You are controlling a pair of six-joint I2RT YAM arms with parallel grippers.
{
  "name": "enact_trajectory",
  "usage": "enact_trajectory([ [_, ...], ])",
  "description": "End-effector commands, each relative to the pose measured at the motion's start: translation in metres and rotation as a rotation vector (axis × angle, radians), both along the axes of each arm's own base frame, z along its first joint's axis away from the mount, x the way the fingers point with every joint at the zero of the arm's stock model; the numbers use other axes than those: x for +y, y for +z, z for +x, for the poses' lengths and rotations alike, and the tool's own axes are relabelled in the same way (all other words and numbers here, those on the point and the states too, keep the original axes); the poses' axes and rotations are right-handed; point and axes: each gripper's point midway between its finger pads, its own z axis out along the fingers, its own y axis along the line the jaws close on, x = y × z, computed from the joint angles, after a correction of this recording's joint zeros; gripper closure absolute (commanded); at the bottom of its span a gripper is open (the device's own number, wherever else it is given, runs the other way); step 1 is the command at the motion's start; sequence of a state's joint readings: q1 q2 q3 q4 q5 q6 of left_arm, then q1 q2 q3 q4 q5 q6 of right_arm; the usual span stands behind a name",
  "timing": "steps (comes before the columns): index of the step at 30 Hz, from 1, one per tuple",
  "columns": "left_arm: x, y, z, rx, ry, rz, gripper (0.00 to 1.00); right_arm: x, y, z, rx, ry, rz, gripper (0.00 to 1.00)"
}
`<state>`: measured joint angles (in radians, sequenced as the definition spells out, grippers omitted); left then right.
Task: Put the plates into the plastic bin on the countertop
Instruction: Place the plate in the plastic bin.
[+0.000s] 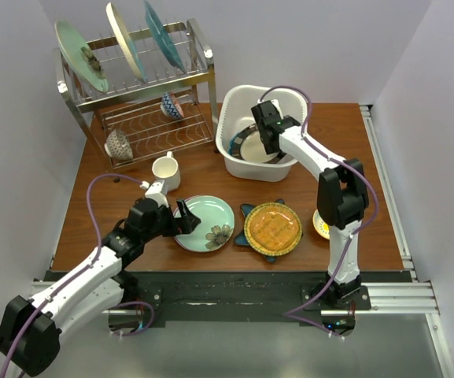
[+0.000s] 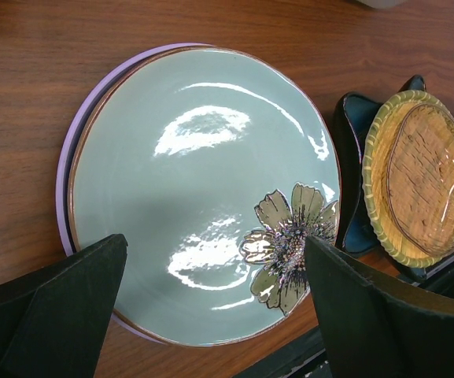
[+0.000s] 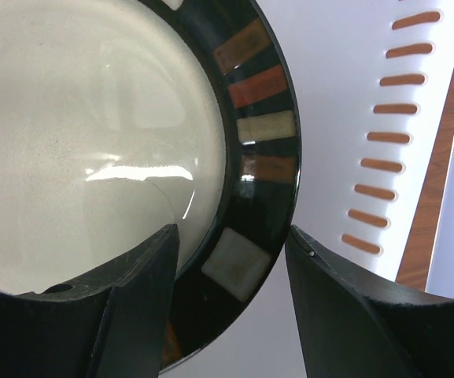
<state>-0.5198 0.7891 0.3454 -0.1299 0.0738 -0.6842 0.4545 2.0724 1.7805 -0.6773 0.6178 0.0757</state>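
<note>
The white plastic bin [image 1: 225,130] stands at the back of the table. A black-rimmed cream plate [image 1: 250,147] lies inside it, filling the right wrist view [image 3: 93,142] against the bin's slotted wall [image 3: 345,63]. My right gripper [image 1: 264,130] [image 3: 234,260] is open inside the bin, its jaws astride the plate's rim. A mint floral plate [image 1: 207,220] [image 2: 195,181] lies on a lavender plate [image 2: 65,165] at the front. My left gripper [image 1: 186,216] [image 2: 215,240] is open just above the mint plate's left edge. An amber round plate [image 1: 272,228] [image 2: 423,177] rests on a blue star-shaped plate [image 1: 246,211] [image 2: 348,157].
A steel wire dish rack [image 1: 148,102] at the back left holds three upright plates and two bowls. A cream mug [image 1: 166,169] stands in front of it. A small yellow-centred bowl [image 1: 321,224] sits partly hidden behind my right arm.
</note>
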Motion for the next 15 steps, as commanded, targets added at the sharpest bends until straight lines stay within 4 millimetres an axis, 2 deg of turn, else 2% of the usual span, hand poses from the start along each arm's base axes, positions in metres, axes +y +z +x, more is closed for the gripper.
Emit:
enact_trajectory([
  [1,0.001,0.000,0.001,-0.021,-0.007,0.012,0.00,0.035,0.048,0.003,-0.142,0.084,0.101,0.40],
  [8,0.003,0.002,-0.002,-0.018,0.003,0.006,0.00,0.040,0.028,0.004,-0.089,0.084,0.106,0.40],
  [11,0.007,0.003,-0.004,-0.023,0.018,0.014,0.00,0.045,0.028,0.004,-0.096,0.095,0.132,0.40],
  [15,0.010,0.004,-0.005,-0.022,0.028,0.017,0.00,0.049,0.041,0.002,-0.120,0.101,0.180,0.40],
])
